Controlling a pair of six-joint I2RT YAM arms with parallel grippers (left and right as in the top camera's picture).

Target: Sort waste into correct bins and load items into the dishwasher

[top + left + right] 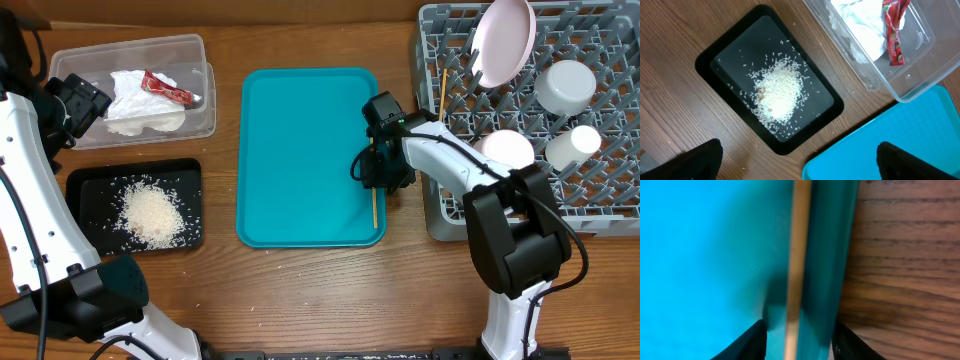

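**Right pincer straddles a chopstick at the teal tray's edge**

The right gripper (799,335) hangs low over the chopstick (799,255), one dark fingertip on each side. A narrow gap shows between each fingertip and the stick, so the jaws are released and hold nothing. The chopstick is a thin, pale wooden rod lying flat inside the teal tray (700,255), along the foot of its right wall.

Just outside that wall is the brown wood-grain table (900,255). To the right stands the grey dish rack (600,210). A second chopstick (443,95) is near its left edge, a pale plate (505,40) is tilted on edge among the pegs, and a white bowl (568,85) and a small cup (575,145) sit beside it.

On the far side of the tray, the left gripper (800,162) hovers with its fingers spread wide and nothing between them. Below it, a heap of white rice (780,95) lies in the black tray (710,55). The neighbouring clear tub (875,82) holds a crumpled white napkin (860,25) with a red-and-white wrapper (892,35) on top.
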